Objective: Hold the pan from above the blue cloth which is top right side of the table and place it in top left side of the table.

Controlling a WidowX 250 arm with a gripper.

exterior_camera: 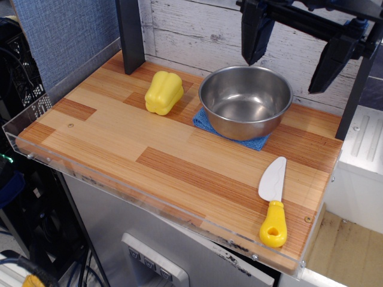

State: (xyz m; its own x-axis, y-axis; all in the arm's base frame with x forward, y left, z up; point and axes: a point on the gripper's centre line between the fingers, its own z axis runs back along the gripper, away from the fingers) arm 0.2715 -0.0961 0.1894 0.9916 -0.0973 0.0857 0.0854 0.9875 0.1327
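The pan (245, 101), a round shiny steel bowl, sits on the blue cloth (206, 122) at the back right of the wooden table (119, 143). Only the cloth's front corners show from under it. My gripper (293, 51) hangs high above the pan's front right side, at the top right of the view. Its two dark fingers (254, 36) are spread wide apart, and nothing is between them. It does not touch the pan.
A yellow toy pepper (163, 92) lies left of the pan. A toy knife (273, 203) with a yellow handle lies at the front right. A dark post (130, 36) stands at the back left. A clear acrylic edge (149, 200) rims the table.
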